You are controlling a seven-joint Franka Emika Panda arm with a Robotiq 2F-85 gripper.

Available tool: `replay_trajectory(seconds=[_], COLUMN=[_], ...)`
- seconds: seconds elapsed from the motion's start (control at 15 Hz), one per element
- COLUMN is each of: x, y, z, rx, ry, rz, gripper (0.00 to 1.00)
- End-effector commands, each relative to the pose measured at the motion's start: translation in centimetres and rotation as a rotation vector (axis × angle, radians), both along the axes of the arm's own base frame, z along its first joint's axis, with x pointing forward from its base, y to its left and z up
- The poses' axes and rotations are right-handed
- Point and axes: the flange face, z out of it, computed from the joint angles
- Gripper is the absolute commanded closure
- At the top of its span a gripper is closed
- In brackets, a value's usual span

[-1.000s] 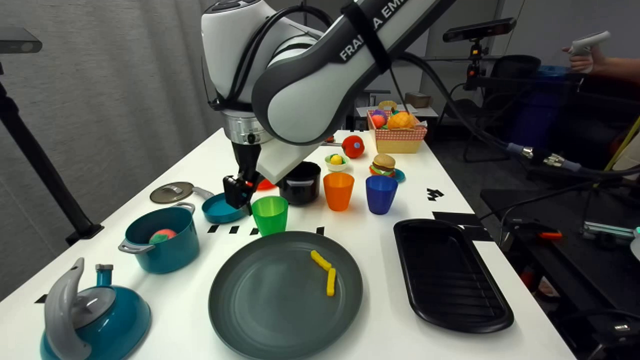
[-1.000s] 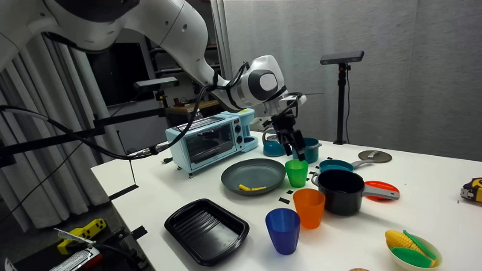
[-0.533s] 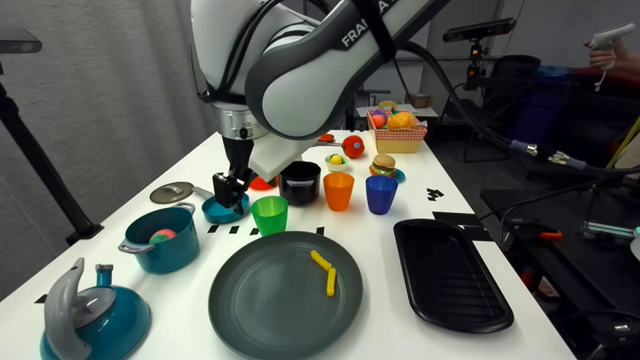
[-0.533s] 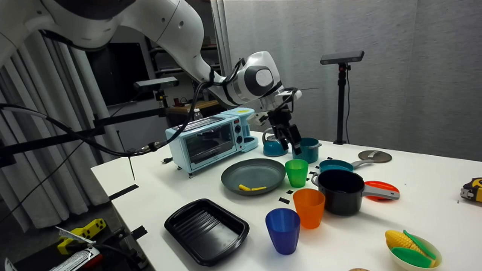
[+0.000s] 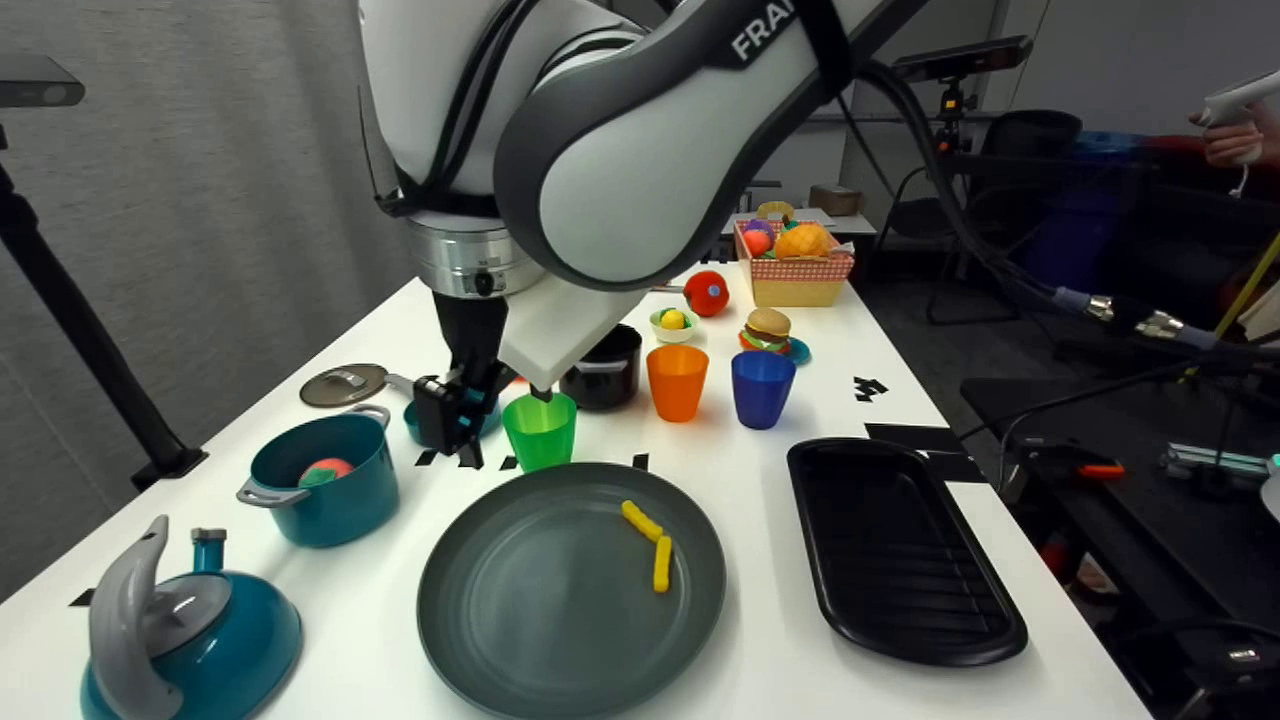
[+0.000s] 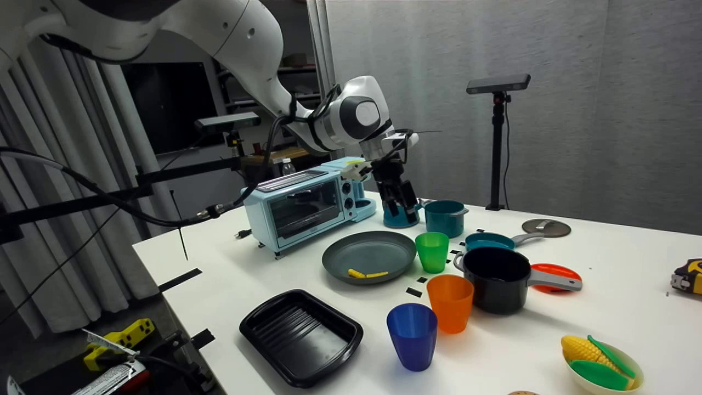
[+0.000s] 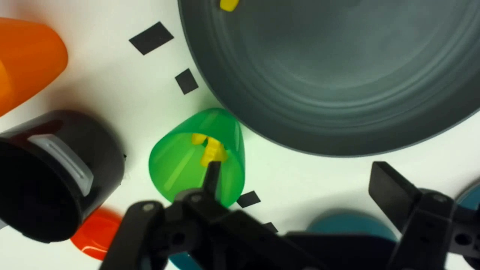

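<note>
You appear to be working in a robotics lab. In an exterior view you can see a jointed arm (image 6: 263, 68) over your white table (image 6: 620, 269), with cameras (image 6: 498, 84) on black stands (image 6: 496, 159) near it. Black tape (image 6: 180, 280) marks its surface, and a tape measure (image 6: 690, 278) lies there too. Grey curtains (image 5: 230, 200) hang in the background of both exterior views, and at an edge you can spot a hand (image 5: 1230, 140) with a white controller (image 5: 1248, 97). Your toaster oven (image 6: 307, 207) and pots (image 6: 497, 293) might suggest a kitchen, but the burger (image 5: 767, 330) and corn (image 6: 586, 352) on that table look like toys.
</note>
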Motion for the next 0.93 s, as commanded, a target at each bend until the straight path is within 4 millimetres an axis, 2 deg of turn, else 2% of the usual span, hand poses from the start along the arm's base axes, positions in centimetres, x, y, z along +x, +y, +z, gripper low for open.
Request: replay_trajectory(seconds=[0.0, 0.4, 0.87], x=[-2.1, -4.3, -7.3], y=[1.1, 2.8, 1.9], z=[-0.4, -2.4, -5.2], rx=[0.047, 0.064, 0.052], ry=[0.03, 0.085, 0.151], rz=[0.043, 0.095, 0.085], gripper=[0.0, 0.0, 0.0])
